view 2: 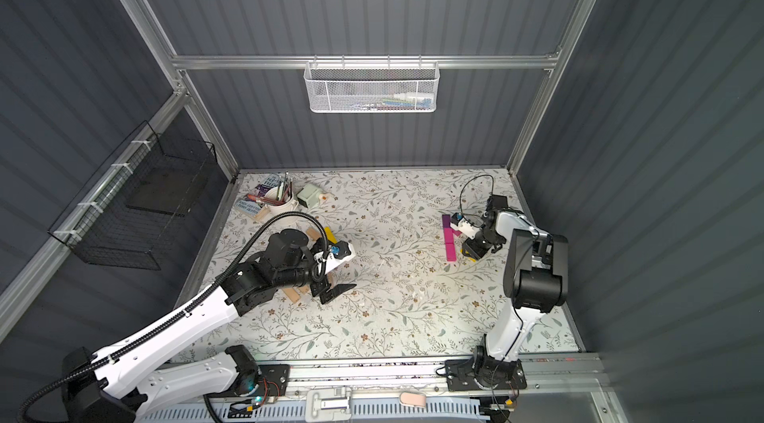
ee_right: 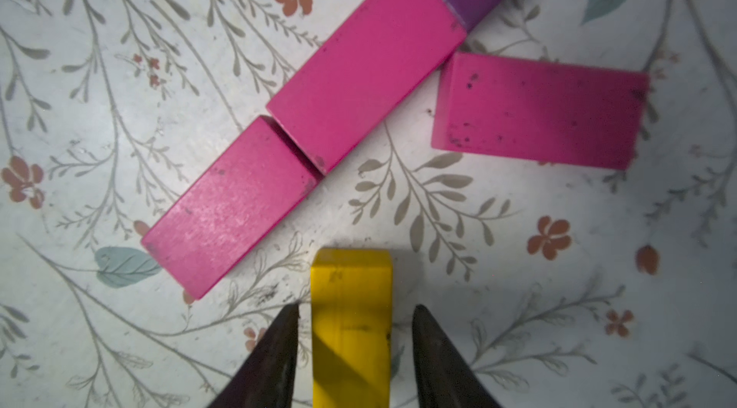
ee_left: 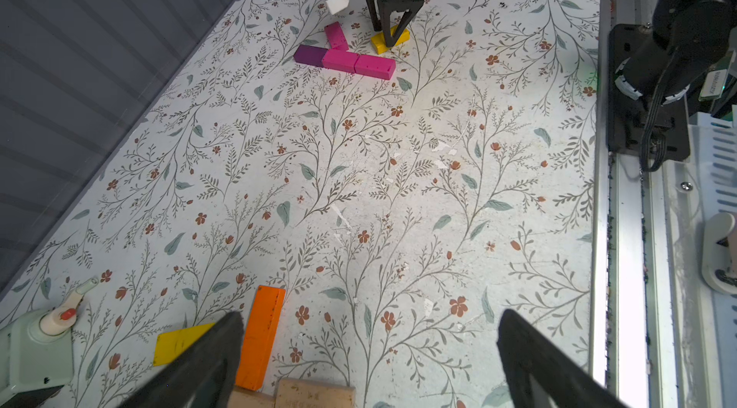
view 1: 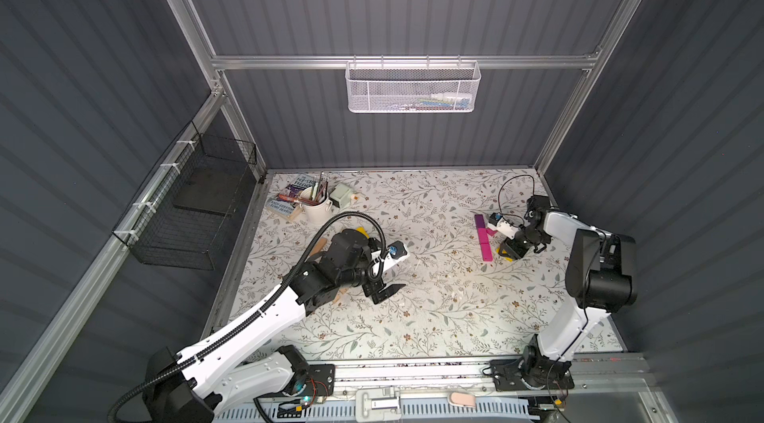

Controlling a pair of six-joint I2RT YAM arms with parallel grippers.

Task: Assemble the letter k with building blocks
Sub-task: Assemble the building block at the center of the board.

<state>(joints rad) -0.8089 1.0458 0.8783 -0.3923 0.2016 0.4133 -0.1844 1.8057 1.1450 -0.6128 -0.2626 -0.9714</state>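
Tabletop (view 2: 392,309), tan blocks (view 2: 295,295) under left arm (view 2: 186,317)

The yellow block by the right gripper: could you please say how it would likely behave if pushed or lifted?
Probably stiff: the yellow block looks like solid painted wood with crisp edges. Flat-sided and lying on the table, it should slide rather than roll or tip.

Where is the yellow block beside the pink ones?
In the right wrist view, the yellow block lies between the right gripper's open fingers, near the pink blocks.
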